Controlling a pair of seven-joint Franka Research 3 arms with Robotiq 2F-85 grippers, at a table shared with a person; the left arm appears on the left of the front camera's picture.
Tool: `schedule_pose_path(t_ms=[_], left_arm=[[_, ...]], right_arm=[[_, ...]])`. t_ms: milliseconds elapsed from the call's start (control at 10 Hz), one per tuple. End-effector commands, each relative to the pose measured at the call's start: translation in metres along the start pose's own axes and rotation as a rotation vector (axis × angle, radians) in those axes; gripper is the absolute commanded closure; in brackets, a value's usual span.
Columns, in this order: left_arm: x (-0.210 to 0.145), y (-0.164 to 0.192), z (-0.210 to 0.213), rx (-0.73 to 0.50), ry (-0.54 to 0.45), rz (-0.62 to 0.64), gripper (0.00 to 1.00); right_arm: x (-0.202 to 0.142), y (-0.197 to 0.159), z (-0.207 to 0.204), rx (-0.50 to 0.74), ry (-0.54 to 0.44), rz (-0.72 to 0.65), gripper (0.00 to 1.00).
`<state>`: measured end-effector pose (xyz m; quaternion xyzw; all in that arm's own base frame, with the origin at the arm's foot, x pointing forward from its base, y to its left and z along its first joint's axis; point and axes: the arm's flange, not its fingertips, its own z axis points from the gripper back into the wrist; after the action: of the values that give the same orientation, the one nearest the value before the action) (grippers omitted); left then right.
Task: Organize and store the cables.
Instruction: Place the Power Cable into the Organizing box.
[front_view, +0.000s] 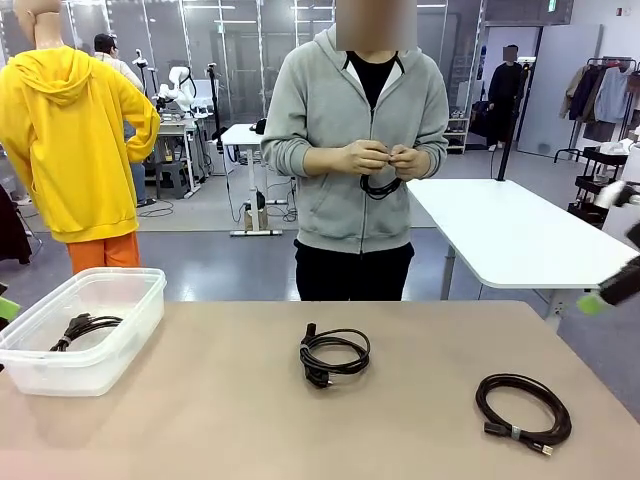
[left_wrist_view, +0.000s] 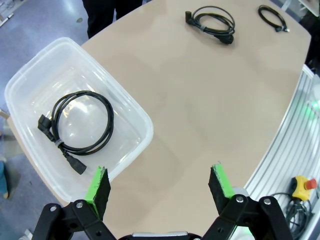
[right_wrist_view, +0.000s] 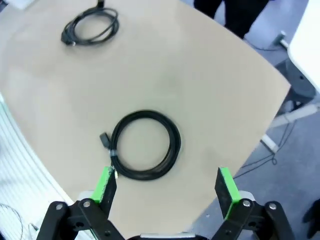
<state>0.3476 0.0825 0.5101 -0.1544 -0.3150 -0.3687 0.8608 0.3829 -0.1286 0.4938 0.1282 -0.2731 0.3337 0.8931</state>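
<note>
well, the tied cable (right_wrist_view: 175, 142) lies flat just ahead of the wide jaws of our right gripper (right_wrist_view: 165, 176); our left gripper (left_wrist_view: 159, 172), also wide, is well apart from it

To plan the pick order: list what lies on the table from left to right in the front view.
clear bin holding one coiled cable → tied coiled cable at the middle → tied coiled cable on the right
</note>
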Motion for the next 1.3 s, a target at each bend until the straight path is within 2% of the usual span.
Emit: schedule_pose_path(t_ms=[0,300,400,500,600,700,800,1000,1200], left_arm=[[0.003,0.000,0.000,0.016,0.015,0.007,0.00],[0.003,0.000,0.000,0.016,0.015,0.007,0.00],[0.003,0.000,0.000,0.016,0.015,0.007,0.00],[0.003,0.000,0.000,0.016,0.015,0.007,0.00],[0.000,0.000,0.000,0.000,0.000,0.000,0.00],[0.011,-0.002,-0.012,0.037,-0.002,0.020,0.00],[0.025,-0.014,-0.023,-0.009,-0.046,0.016,0.00],[0.058,-0.050,-0.047,-0.054,0.019,-0.072,0.00],[0.090,-0.086,-0.085,-0.123,0.095,-0.088,0.00]], right_arm=[[-0.036,-0.024,0.015,0.149,-0.068,0.091,0.00],[-0.080,-0.055,0.016,0.301,-0.081,0.232,0.00],[-0.079,-0.056,0.008,0.357,-0.089,0.253,0.00],[-0.079,-0.033,0.018,0.223,-0.087,0.178,0.00],[-0.079,-0.033,0.018,0.223,-0.087,0.178,0.00],[-0.079,-0.033,0.018,0.223,-0.087,0.178,0.00],[-0.079,-0.033,0.018,0.223,-0.087,0.178,0.00],[-0.079,-0.033,0.018,0.223,-0.087,0.178,0.00],[-0.079,-0.033,0.018,0.223,-0.087,0.178,0.00]])
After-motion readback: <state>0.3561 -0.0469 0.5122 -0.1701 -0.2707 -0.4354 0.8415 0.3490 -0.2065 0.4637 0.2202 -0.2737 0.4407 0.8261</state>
